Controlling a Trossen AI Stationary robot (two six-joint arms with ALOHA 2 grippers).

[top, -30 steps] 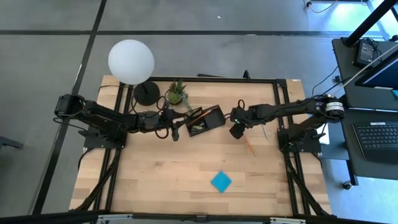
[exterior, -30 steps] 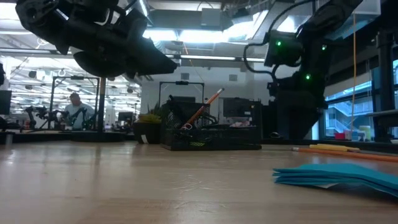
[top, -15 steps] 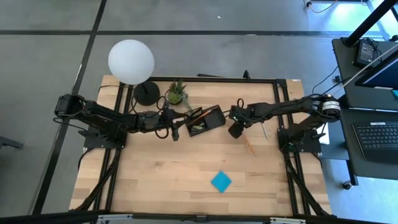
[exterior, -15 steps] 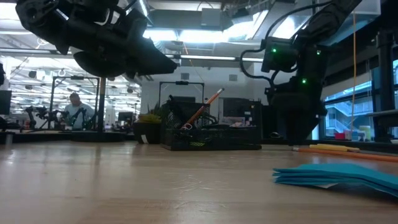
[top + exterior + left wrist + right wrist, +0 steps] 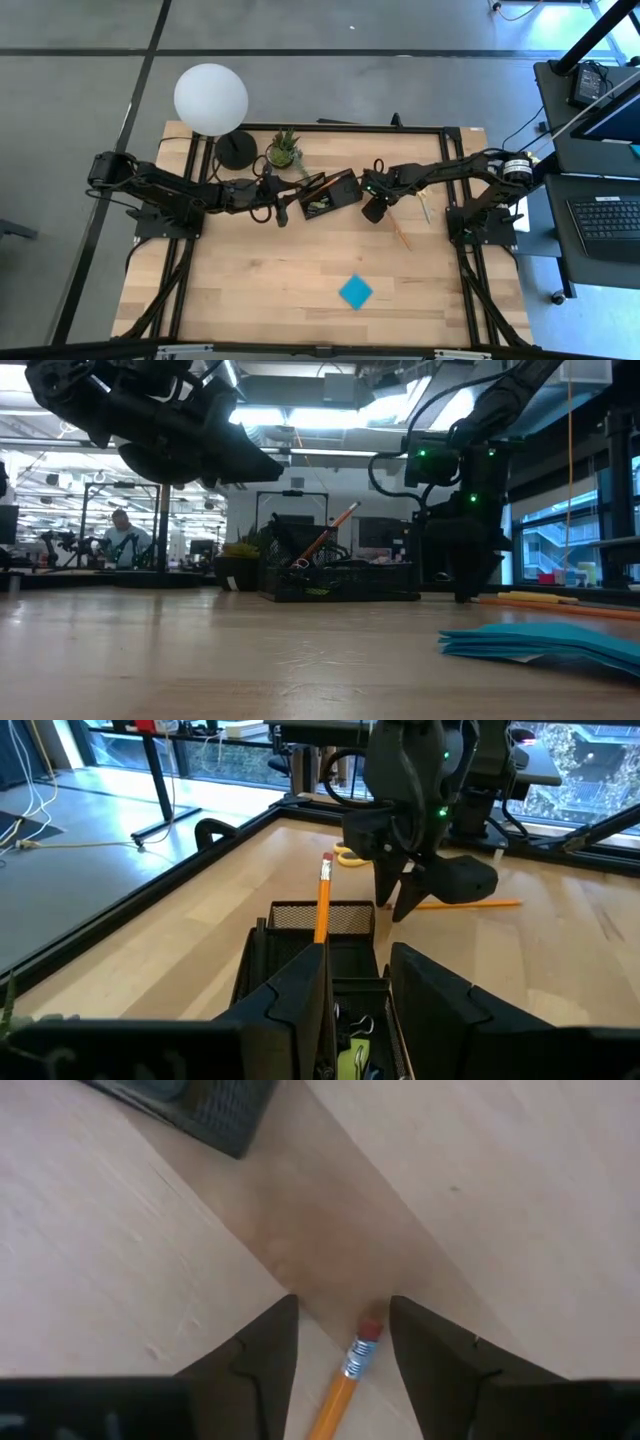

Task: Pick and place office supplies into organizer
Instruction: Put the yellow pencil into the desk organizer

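The black mesh organizer (image 5: 340,190) (image 5: 350,585) sits at mid-table. An orange pencil (image 5: 322,900) (image 5: 335,525) leans in it, eraser end jutting up over its middle. My left gripper (image 5: 360,955) (image 5: 290,203) is open over the organizer's left end, with that pencil beyond and below its fingertips. My right gripper (image 5: 342,1302) (image 5: 371,209) is open just right of the organizer, pointing down and holding nothing. A second pencil (image 5: 350,1365) (image 5: 400,233) lies on the table under it. The blue sticky pad (image 5: 355,291) lies nearer the near edge. My left gripper is open, and the leaning pencil's lower part (image 5: 322,945) is down in the organizer, below the fingers.
The lamp base (image 5: 237,150) with its white globe (image 5: 210,97) and a potted plant (image 5: 283,150) stand by the far edge. Yellow-handled scissors (image 5: 350,857) and a pen (image 5: 425,208) lie right of the organizer. A person (image 5: 120,540) sits in the room beyond.
My right gripper has moved toward the table's left, closer to the organizer's right end, and a little lower. The pencil on the table, the organizer and the leaning pencil have stayed in place.
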